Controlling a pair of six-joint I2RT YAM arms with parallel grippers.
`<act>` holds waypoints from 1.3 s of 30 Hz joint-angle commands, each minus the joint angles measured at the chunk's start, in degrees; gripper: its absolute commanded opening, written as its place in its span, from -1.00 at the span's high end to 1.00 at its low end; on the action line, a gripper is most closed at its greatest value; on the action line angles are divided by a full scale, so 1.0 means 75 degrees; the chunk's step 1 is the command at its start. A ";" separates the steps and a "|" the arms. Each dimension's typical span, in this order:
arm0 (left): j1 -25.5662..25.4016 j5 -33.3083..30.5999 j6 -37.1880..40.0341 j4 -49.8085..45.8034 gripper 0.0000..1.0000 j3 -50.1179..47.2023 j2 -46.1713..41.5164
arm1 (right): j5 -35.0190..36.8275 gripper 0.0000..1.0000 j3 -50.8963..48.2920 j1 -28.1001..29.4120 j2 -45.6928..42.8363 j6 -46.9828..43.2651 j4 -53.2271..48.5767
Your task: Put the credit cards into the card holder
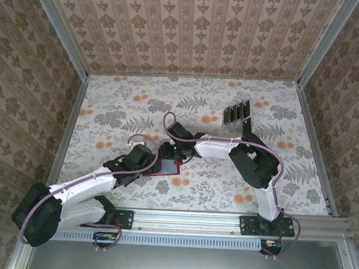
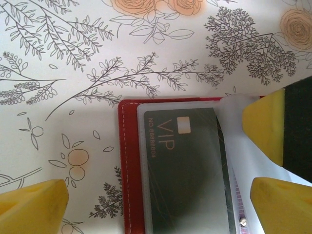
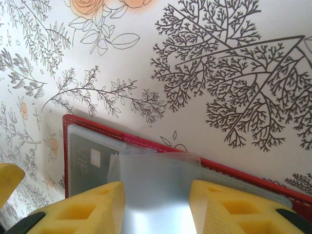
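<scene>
A small red folding wallet point(image 1: 165, 168) lies open on the flower-printed counter point(image 1: 120, 107), near the middle and just ahead of the two arms, whose ends meet over it. The left wrist view shows its stitched red edge point(image 2: 129, 165) and the clear plastic sleeves inside. One thin dark card point(image 2: 190, 175), printed "VIP" with a pale square, sits flat in a sleeve.

The left gripper point(image 2: 158, 195) has its yellow fingers point(image 2: 34, 202) spread wide, one on each side of the VIP card, and holds nothing. In the overhead view it point(image 1: 152, 163) sits at the wallet's left end.

The right gripper point(image 3: 156, 195) comes in from the other side point(image 1: 169, 153). Its fingers point(image 3: 83, 209) stand part-way apart, with a translucent sleeve leaf point(image 3: 156, 180) between them. I cannot tell whether they pinch it or only rest against it. The same card point(image 3: 85, 161) shows behind that leaf, near the wallet's corner point(image 3: 70, 122).

More thin black cards point(image 1: 236, 113) stand upright in a row toward the far right of the counter, well apart from the wallet.
</scene>
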 commanded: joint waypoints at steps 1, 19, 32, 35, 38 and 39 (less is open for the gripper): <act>-0.0219 0.0095 0.0263 0.0447 -0.99 -0.0066 0.0025 | 0.0056 0.12 -0.0234 -0.0012 0.0167 0.0336 -0.0315; -0.0788 -0.1281 -0.0566 -0.1221 -1.00 0.0481 0.0325 | 0.0040 0.12 -0.0381 -0.0069 0.0091 0.0499 -0.0253; -0.0859 0.0126 -0.0002 0.0340 -0.99 -0.0614 -0.0952 | -0.0007 0.12 -0.0468 -0.0082 0.0104 0.0558 -0.0155; -0.0868 0.0133 -0.0051 0.0515 -1.00 -0.0547 -0.0602 | -0.0016 0.12 -0.0472 -0.0090 0.0103 0.0558 -0.0148; -0.0859 0.0052 0.0000 0.0697 -1.00 -0.0380 -0.0242 | -0.0025 0.12 -0.0480 -0.0090 0.0108 0.0593 -0.0115; -0.0866 -0.0006 0.0037 0.0723 -0.99 -0.0309 -0.0127 | -0.0033 0.11 -0.0480 -0.0082 0.0114 0.0600 -0.0101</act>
